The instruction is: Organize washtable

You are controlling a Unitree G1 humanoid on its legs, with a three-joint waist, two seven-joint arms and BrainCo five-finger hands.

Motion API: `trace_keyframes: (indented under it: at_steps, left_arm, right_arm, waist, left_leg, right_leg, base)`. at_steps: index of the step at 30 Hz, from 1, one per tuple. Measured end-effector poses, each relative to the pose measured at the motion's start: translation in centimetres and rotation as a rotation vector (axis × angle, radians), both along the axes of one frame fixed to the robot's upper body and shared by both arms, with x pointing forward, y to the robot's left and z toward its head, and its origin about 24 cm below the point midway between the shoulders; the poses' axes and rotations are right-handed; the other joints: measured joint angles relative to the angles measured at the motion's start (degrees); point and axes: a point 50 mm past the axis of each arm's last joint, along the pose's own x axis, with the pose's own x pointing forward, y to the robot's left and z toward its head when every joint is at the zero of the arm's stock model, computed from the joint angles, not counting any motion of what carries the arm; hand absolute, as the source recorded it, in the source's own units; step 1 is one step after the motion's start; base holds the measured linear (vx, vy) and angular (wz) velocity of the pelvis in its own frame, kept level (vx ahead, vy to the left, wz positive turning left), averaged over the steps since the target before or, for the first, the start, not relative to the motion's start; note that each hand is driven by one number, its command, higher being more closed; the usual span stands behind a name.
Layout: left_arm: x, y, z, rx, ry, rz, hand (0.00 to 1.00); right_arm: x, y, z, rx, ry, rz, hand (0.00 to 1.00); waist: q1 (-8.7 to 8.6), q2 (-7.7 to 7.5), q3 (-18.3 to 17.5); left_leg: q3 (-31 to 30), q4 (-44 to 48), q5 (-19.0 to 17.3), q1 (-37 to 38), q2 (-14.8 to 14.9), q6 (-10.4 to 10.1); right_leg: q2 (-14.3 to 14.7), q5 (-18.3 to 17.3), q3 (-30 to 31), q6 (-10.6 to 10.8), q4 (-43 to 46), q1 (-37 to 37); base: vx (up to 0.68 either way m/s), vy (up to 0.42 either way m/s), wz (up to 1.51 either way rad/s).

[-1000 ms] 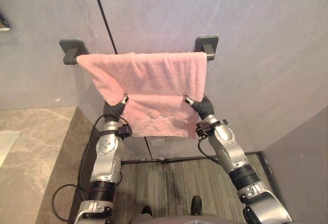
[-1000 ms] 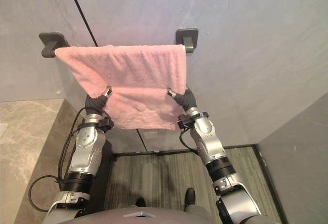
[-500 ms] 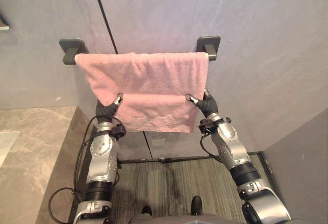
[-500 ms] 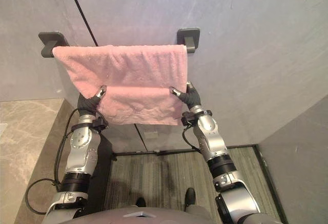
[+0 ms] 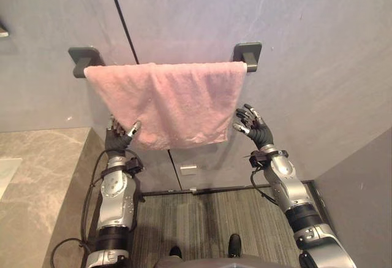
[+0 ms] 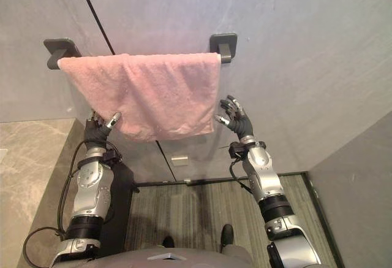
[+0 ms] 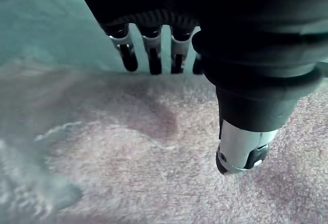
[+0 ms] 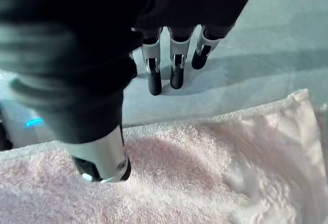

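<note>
Towel [image 5: 171,102], pink terry, hangs draped over a wall rail [image 5: 78,72] carried by two dark brackets, one at its ten o'clock [image 5: 83,54] and one at its two o'clock [image 5: 248,51]. The cloth covers nearly the whole rail. Its lower hem runs slightly askew, with the corner at seven o'clock tapering inward.

The left hand [image 5: 116,138] is raised at that seven o'clock corner with its fingers straight and nothing clasped. Its thumb tip overlaps the towel's edge and may just brush it, though contact is hard to confirm. The left wrist view shows the straight fingers past the towel's edge and only the outstretched thumb over the pink pile.

The right hand [image 5: 253,129] is up at the towel's four o'clock, just beside the hem and apart from it. Its fingers are splayed wide and empty, and its own wrist view shows them straight near the towel's edge.

Behind everything is a grey panelled wall [image 5: 300,22]. A marbled stone counter [image 5: 37,176] lies at eight o'clock of the scene and striped flooring [image 5: 208,216] at six o'clock.
</note>
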Motion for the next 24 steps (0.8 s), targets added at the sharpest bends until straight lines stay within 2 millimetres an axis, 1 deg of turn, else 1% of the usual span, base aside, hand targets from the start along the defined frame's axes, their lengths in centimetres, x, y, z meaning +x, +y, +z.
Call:
trace_keyframes:
  at_steps: [3,5,6,9,13,14,16,18,20,22,23,24]
  left_arm:
    - [-0.7,0.1,-0.6,0.003,0.022,-0.001,0.00]
    - [-1.5,0.3,-1.2,0.005,0.047,-0.001,0.00]
    - [-2.1,0.6,-1.8,0.006,0.068,0.006,0.00]
    - [-3.7,1.2,-3.2,0.004,0.133,0.017,0.00]
    - [-5.8,2.0,-4.7,0.005,0.207,0.043,0.00]
    - [-6.5,2.2,-5.3,0.004,0.233,0.044,0.00]
    - [-7.5,2.2,-6.0,-0.001,0.268,0.038,0.00]
    - [-8.4,1.8,-6.1,-0.009,0.277,0.008,0.00]
    - [-9.4,0.5,-5.7,-0.003,0.262,-0.103,0.00]
    - [-9.5,-0.6,-5.4,-0.019,0.244,-0.201,0.00]
    - [-9.5,-1.6,-4.9,-0.043,0.213,-0.316,0.00]
    - [-9.4,-2.1,-4.5,-0.061,0.187,-0.386,0.00]
  right_arm:
    - [-0.6,-0.4,-0.9,-0.006,0.029,-0.012,0.00]
    - [-1.6,-1.4,-1.9,-0.006,0.061,-0.051,0.00]
    - [-2.0,-2.1,-2.4,-0.004,0.077,-0.076,0.00]
    - [-3.7,-3.7,-3.0,-0.019,0.089,-0.129,0.00]
    - [-5.5,-4.9,-4.2,-0.027,0.128,-0.153,0.00]
    - [-6.2,-4.8,-4.5,-0.036,0.138,-0.144,0.00]
    - [-7.1,-4.7,-5.2,-0.050,0.167,-0.121,0.00]
    - [-8.0,-4.1,-5.9,-0.053,0.194,-0.074,0.00]
    - [-9.0,-2.4,-6.0,-0.052,0.193,0.037,0.00]
    - [-9.4,-0.9,-6.1,-0.061,0.198,0.146,0.00]
    - [-10.0,0.6,-6.5,-0.080,0.212,0.275,0.00]
    - [-10.3,1.6,-6.5,-0.091,0.217,0.367,0.00]
  waist:
    - [-0.02,0.02,0.01]
    - [0.03,0.15,0.09]
    - [0.04,0.26,0.16]
    - [0.04,0.36,0.22]
    - [0.01,0.47,0.29]
    - [-0.08,0.56,0.34]
    - [-0.26,0.65,0.37]
    - [-0.24,0.69,0.38]
    - [-0.22,0.97,0.44]
    - [-0.20,1.38,0.42]
    - [-0.11,1.77,0.16]
    - [-0.02,1.96,0.02]
  left_leg:
    - [0.01,0.03,-0.01,-0.29,0.00,-0.01]
    - [0.00,0.04,-0.02,-0.38,0.00,0.08]
    - [0.02,0.04,-0.07,-0.39,0.00,0.13]
    - [0.03,0.32,-0.43,-0.52,0.00,0.17]
    - [0.00,0.92,-1.10,-0.61,0.00,0.37]
    - [-0.07,0.91,-1.27,-0.65,-0.04,0.12]
    - [-0.58,0.88,-1.39,-0.76,-0.01,0.25]
    - [-0.62,0.81,-1.41,-1.03,0.04,0.22]
    - [-0.63,0.85,-1.40,-1.69,0.07,0.22]
    - [-0.62,0.86,-1.43,-1.66,0.06,0.18]
    - [-0.60,1.02,-1.41,-1.63,0.07,0.20]
    - [-0.56,1.20,-1.49,-1.64,0.06,0.21]
  right_leg:
    - [0.00,-0.01,0.00,-0.01,0.00,-0.31]
    - [0.00,-0.01,-0.01,-0.01,0.01,-0.37]
    - [0.00,-0.01,0.01,-0.01,0.01,-0.39]
    - [0.01,-0.08,0.06,-0.03,0.01,-0.44]
    - [-0.02,-0.25,0.09,-0.04,0.00,-0.31]
    - [-0.08,-0.72,-0.18,0.38,-0.01,-0.30]
    - [-0.10,-1.23,-0.68,0.53,-0.01,-0.14]
    - [-0.06,-1.66,-0.96,0.13,-0.02,-0.24]
    - [-0.02,-1.64,-1.03,0.19,-0.02,-0.87]
    - [-0.02,-1.63,-1.06,0.27,-0.01,-0.85]
    - [-0.03,-1.65,-1.09,0.26,0.01,-0.74]
    - [-0.04,-1.67,-1.09,0.31,0.03,-0.69]
  base:
    - [0.00,0.000,0.00]
    - [0.00,0.000,0.00]
    - [0.00,0.000,0.00]
    - [0.00,0.000,0.00]
    - [0.01,0.002,-0.01]
    - [0.01,0.000,0.08]
    - [0.00,-0.005,0.14]
    - [0.01,-0.005,0.11]
    - [0.00,0.000,0.00]
    - [0.03,0.003,0.00]
    - [0.05,0.010,-0.01]
    - [0.05,0.011,-0.02]
